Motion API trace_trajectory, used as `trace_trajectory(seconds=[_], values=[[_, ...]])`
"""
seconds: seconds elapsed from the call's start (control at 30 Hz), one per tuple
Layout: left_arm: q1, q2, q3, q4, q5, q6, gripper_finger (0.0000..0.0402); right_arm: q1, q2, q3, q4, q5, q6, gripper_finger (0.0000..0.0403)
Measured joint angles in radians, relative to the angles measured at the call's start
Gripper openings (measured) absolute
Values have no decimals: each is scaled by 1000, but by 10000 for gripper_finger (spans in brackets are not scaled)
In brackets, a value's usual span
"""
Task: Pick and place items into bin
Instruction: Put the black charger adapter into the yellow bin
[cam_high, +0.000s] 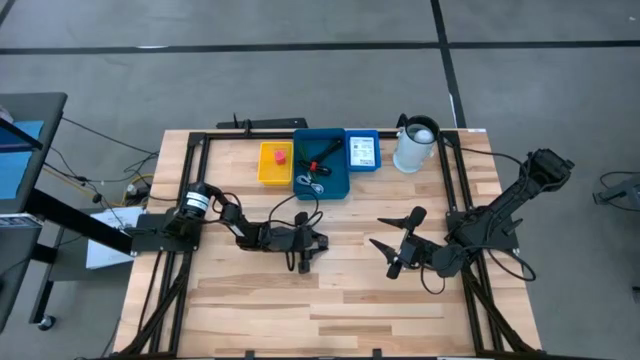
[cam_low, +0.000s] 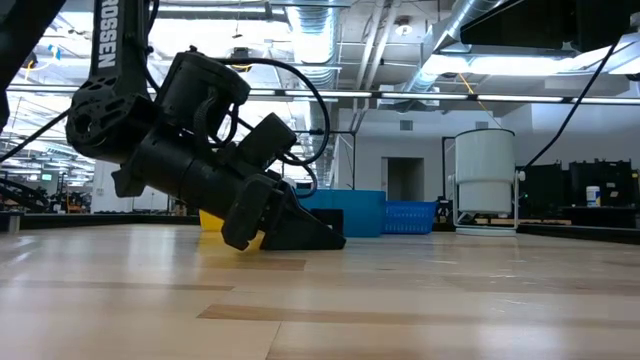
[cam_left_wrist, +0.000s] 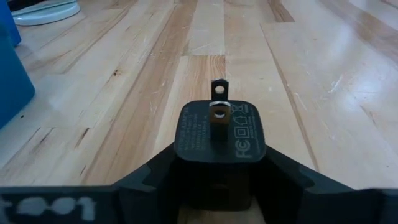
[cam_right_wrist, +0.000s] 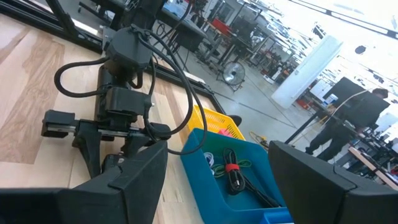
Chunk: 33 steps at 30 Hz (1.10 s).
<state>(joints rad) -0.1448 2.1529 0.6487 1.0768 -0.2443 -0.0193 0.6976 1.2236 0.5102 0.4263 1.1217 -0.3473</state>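
A small black block (cam_left_wrist: 221, 134) with two metal prongs (cam_left_wrist: 219, 102) on its end sits mid-table between the fingers of my left gripper (cam_high: 318, 241), which is shut on it. That gripper slants down low over the wood (cam_low: 310, 232). My right gripper (cam_high: 400, 245) hangs open above the table's right half, holding nothing. At the far edge a yellow bin (cam_high: 275, 165) holds a tiny pink-red cube (cam_high: 281, 156), and a blue bin (cam_high: 322, 165) holds black coiled cables (cam_right_wrist: 236, 177). My left gripper pinches the block's two opposite side faces (cam_left_wrist: 186, 152) between its two fingers (cam_left_wrist: 149, 177). The fingers slant down from the table's left side. The pronged end faces up. The block sits level, low at the tabletop.
A small blue basket (cam_high: 363, 150) with a white printed packet stands right of the blue bin. A white cylindrical jug (cam_high: 415, 145) stands at the far right. A black frame (cam_high: 455, 190) borders the table. People stand in the room beyond (cam_right_wrist: 357, 118).
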Motion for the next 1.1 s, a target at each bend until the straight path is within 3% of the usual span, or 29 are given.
trace_trajectory(seconds=[0.7, 0.93, 1.1], values=[[1, -30, -5, 77, 5, 0, 149, 0, 0, 0, 0, 0, 0, 276], [1, -188, -3, -39, -7, 30, 150, 0, 0, 0, 0, 0, 0, 276], [0, -359, -2, -243, -82, 73, 150, 0, 0, 0, -2, 0, 0, 276]])
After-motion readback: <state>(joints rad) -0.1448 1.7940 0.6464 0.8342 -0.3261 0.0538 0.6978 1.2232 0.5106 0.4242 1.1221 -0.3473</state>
